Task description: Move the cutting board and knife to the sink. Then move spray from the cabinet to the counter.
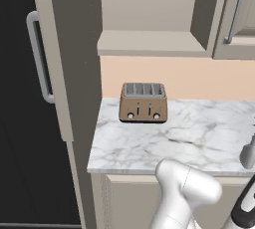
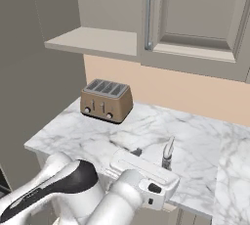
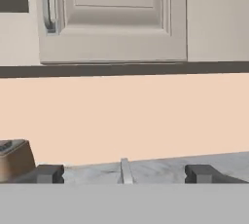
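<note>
On the marble bench, to the right of the toaster, the grey spray stands upright near the front edge, directly ahead of the hand. The fingers stand wide apart with the bottle's nozzle between them, touching neither. The cabinet niche above holds nothing. Judging from this, the placing looks finished; the safe move is to draw the hand straight back, level, without brushing the slim, easily tipped bottle.
</note>
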